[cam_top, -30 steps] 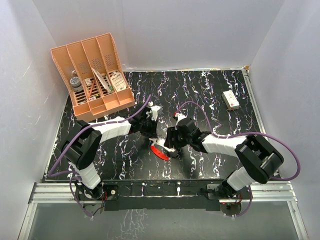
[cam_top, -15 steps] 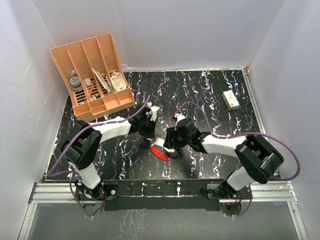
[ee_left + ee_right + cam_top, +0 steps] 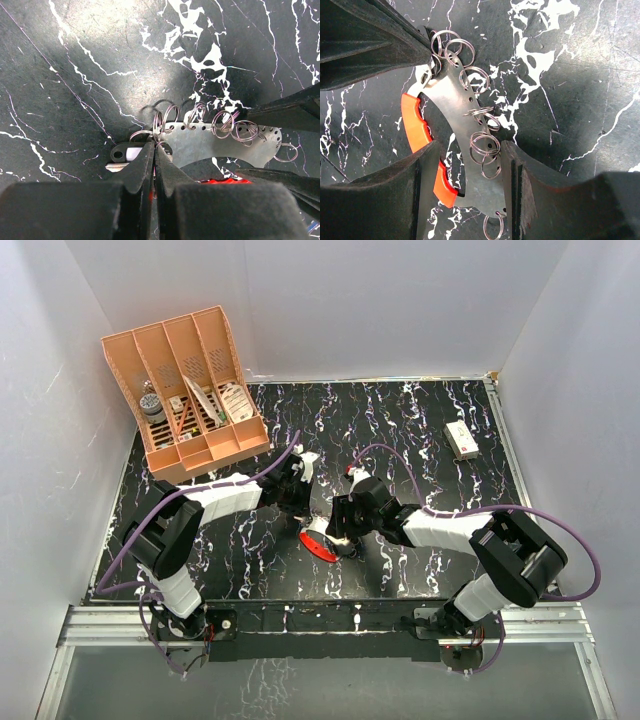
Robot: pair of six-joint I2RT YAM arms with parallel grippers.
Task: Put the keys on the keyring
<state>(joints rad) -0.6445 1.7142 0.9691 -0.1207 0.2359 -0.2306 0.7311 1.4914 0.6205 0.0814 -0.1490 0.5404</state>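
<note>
Keyring [image 3: 460, 125] lies flat at ctr of table [image 3: 420, 420], right gripper [image 3: 470, 155] part open across it, prob. to steady it. Left gripper [image 3: 154, 150], jaws shut, tips at end split ring [image 3: 162, 117]. Keys [image 3: 125, 152] alongside, not yet threaded.

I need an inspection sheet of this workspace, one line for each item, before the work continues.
Surface: black marbled table; no spill seen.
Job's things: keyring at centre, carrying several split rings; one key beside its end.
Clutter: orange organiser far left, with small items inside; white box far right.
Hands: left hand shut, tips at a split ring next to the key; right hand part open across the keyring.
Cables: purple cables loop over both arms.
Surroundings: white walls; nothing else seen.
</note>
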